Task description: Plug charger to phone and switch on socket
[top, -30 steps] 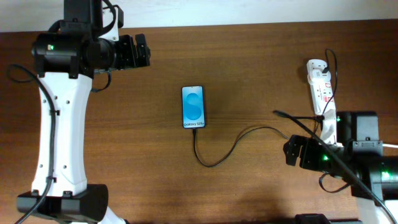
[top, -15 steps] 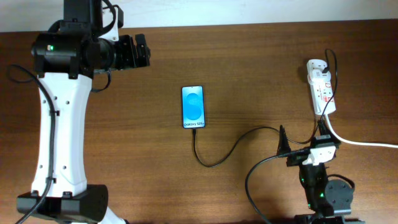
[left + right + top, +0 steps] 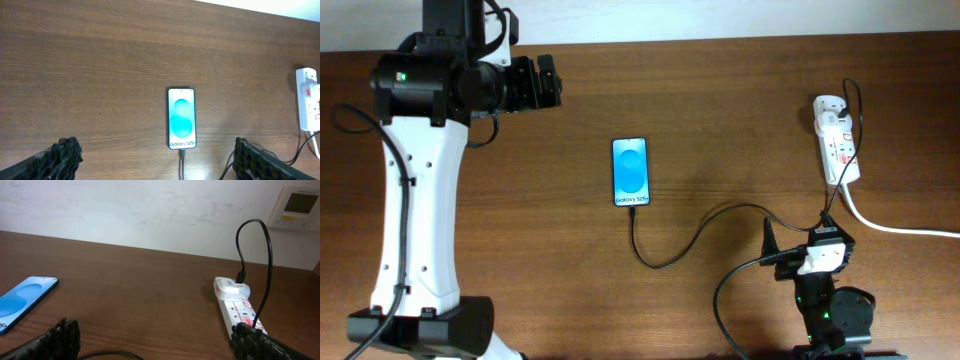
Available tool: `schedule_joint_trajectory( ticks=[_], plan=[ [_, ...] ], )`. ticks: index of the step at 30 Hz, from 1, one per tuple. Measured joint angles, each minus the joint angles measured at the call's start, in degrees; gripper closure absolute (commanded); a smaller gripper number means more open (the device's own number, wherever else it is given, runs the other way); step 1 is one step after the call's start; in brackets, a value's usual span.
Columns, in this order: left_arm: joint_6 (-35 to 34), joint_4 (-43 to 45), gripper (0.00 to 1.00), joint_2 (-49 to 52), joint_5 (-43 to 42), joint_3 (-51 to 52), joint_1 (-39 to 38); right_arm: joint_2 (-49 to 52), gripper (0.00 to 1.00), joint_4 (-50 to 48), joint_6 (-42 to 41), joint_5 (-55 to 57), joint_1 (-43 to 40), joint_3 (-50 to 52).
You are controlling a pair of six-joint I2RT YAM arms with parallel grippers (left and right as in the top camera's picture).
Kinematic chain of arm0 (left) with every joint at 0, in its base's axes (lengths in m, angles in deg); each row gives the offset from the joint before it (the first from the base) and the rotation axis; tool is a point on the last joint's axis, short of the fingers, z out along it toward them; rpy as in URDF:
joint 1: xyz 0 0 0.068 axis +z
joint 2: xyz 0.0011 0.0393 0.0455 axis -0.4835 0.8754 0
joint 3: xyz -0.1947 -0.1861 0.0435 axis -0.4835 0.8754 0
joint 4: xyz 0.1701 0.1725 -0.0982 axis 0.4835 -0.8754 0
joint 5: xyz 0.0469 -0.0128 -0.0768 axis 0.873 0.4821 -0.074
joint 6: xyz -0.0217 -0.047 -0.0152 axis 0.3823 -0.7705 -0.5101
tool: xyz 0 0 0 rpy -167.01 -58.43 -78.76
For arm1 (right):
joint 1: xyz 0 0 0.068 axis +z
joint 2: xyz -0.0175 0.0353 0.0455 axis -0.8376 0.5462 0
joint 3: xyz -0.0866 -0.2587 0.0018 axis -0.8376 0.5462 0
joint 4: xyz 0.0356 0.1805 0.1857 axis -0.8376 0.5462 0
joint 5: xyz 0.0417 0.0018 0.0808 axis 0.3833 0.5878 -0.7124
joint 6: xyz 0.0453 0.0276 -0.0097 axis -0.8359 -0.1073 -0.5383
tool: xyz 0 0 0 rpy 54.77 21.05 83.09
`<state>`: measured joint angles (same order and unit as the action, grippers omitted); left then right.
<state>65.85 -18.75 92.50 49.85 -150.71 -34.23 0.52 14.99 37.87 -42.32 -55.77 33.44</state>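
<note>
wooden tabletop (image 3: pixel 720 100) is left open around the phone (image 3: pixel 631 172), laid centrally, with the charger (image 3: pixel 680 250) joined at its bottom edge; the socket (image 3: pixel 837 145) is set well apart at the right. left claw (image 3: pixel 156 150) and right claw (image 3: pixel 156 330) are spread wide.

I take this for a lab or office test room. The socket (image 3: pixel 239 311) lies on a plain brown wood-grain table (image 3: pixel 720 90); behind the socket rises a white plastered wall (image 3: pixel 125 205), and on it, above and right of the socket, sits a small white control panel (image 3: pixel 298 204) with a screen. Well left of the socket, a white robot arm (image 3: pixel 415 200) is mounted at the table
</note>
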Motion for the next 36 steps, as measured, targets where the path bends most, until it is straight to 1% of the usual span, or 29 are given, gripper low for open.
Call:
schedule_joint_trajectory(
  ticks=[6, 8, 9, 10, 11, 13, 14, 15, 16, 17, 18, 20, 24, 26, 28, 32, 35, 36],
  plan=[
    [0.0, -0.9, 0.01, -0.1, 0.0, 0.0, 0.0, 0.0, 0.02, 0.0, 0.0, 0.0, 0.0, 0.0],
    [0.0, -0.8, 0.01, -2.3, 0.3, 2.6, 0.0, 0.0, 0.02, 0.0, 0.0, 0.0, 0.0, 0.0],
    [0.0, 5.3, 0.01, -6.1, 0.5, 8.0, 0.0, -0.1, 0.02, 0.0, 0.0, 0.0, 0.0, 0.0],
    [0.0, 12.2, 0.01, -12.8, 1.0, 17.1, 0.0, -0.1, 0.02, 0.0, 0.0, 0.0, 0.0, 0.0],
    [1.0, 22.3, 0.01, -19.4, 1.3, 27.5, 0.0, -0.1, 0.02, 0.0, 0.0, 0.0, 0.0, 0.0],
    [4.4, 34.4, 0.01, -30.4, 1.5, 44.5, 0.0, -0.1, 0.02, 0.0, 0.0, 0.0, 0.0, 0.0],
    [7.2, 37.3, 0.01, -38.1, 1.5, 54.8, 0.0, -0.2, 0.02, 0.0, 0.0, 0.0, 0.0, 0.0],
    [8.5, 42.0, 0.01, -41.8, 1.6, 59.6, 0.0, -0.1, 0.02, 0.0, 0.0, 0.0, 0.0, 0.0],
    [10.2, 48.4, 0.00, -49.7, 2.4, 69.2, 0.0, -0.2, 0.02, 0.0, 0.0, 0.0, 0.0, 0.0],
    [11.0, 52.5, 0.01, -56.5, 3.1, 76.5, 0.0, -0.2, 0.02, 0.0, 0.0, 0.0, 0.0, 0.0],
    [11.4, 59.1, 0.00, -61.2, 4.0, 82.2, 0.0, -0.2, 0.02, 0.0, 0.0, 0.0, 0.0, 0.0],
    [12.8, 66.4, 0.01, -72.3, 6.0, 95.3, 0.0, -0.3, 0.02, 0.0, 0.0, 0.0, 0.0, 0.0],
    [18.8, 73.2, 0.01, -86.1, 6.7, 108.4, 1.0, -0.2, 0.02, 0.0, 0.0, 0.0, 0.0, 0.0],
    [19.8, 78.5, 0.01, -89.6, 6.6, 113.1, 3.0, -0.2, 0.02, 0.0, 0.0, 0.0, 0.0, 0.0],
    [20.4, 81.4, 0.01, -93.5, 6.6, 118.4, 5.3, -0.3, 0.02, 0.0, 0.0, 0.0, 0.0, 0.0],
    [20.4, 81.2, 0.01, -97.2, 6.6, 122.2, 7.3, -0.3, 0.02, 0.0, 0.0, 0.0, 0.0, 0.0],
    [20.6, 76.2, 0.01, -100.3, 6.6, 122.6, 7.4, -0.3, 0.02, 0.0, 0.0, 0.0, 0.0, 0.0],
    [20.6, 72.6, 0.01, -101.1, 6.6, 122.7, 7.4, -0.3, 0.02, 0.0, 0.0, 0.0, 0.0, 0.0]
  ],
)
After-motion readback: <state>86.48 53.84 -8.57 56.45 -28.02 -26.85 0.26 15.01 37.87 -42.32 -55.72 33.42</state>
